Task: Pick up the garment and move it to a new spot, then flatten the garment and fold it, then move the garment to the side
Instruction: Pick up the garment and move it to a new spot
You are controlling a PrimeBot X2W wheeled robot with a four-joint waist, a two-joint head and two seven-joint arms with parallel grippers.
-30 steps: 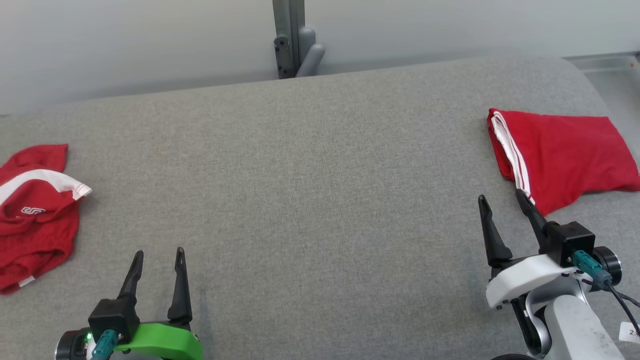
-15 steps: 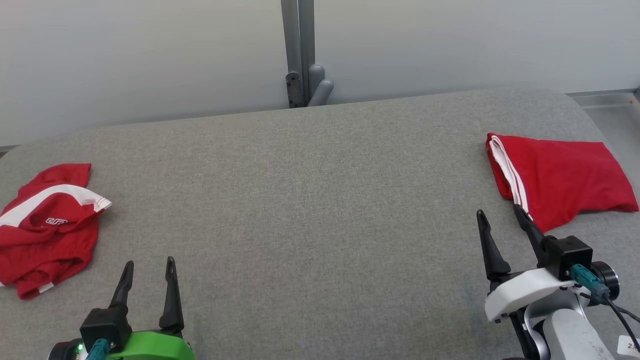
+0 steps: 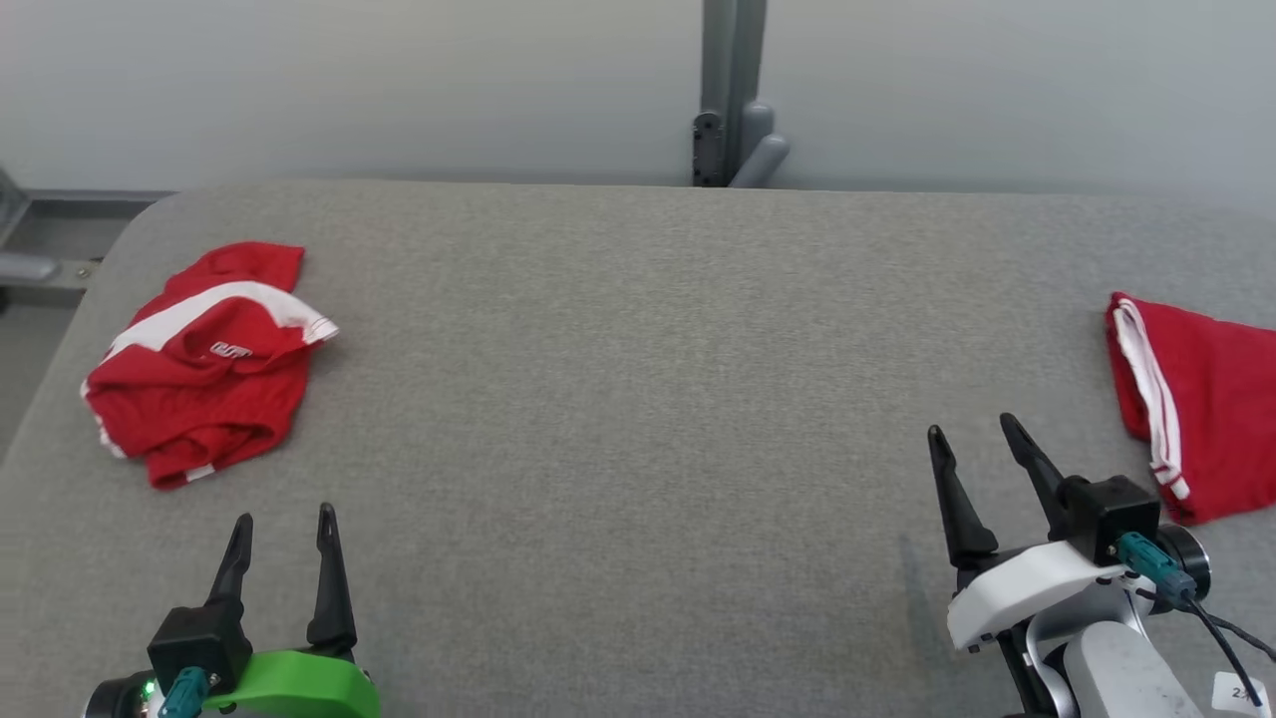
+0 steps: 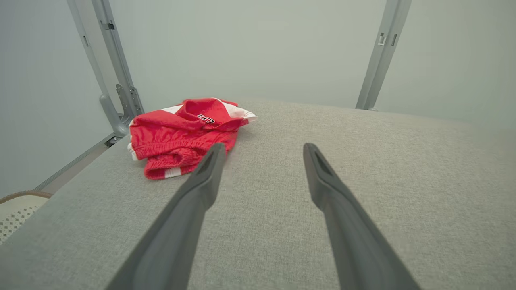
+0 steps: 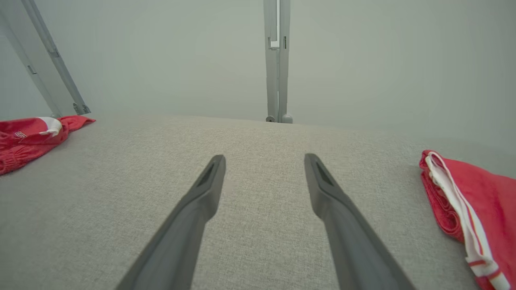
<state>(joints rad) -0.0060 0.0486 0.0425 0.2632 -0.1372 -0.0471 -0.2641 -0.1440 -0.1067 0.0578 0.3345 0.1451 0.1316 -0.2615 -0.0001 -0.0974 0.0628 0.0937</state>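
Both wide open, holding nothing: left tool (image 3: pixel 285 515), right tool (image 3: pixel 971 426), over the near edge of the tabletop (image 3: pixel 638 399). At far-left corner lies the crumpled red garment (image 3: pixel 204 369); at right edge, a folded red garment (image 3: pixel 1216 399).

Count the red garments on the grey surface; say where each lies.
2. The crumpled garment lies near the left end; the folded garment lies at the right end, cut off by the head view's edge.

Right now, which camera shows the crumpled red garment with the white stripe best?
The head view: the crumpled garment lies whole, seen from above, nothing before it. The left wrist view shows it close, a gripper finger overlapping its edge. The right wrist view catches part at its left border.
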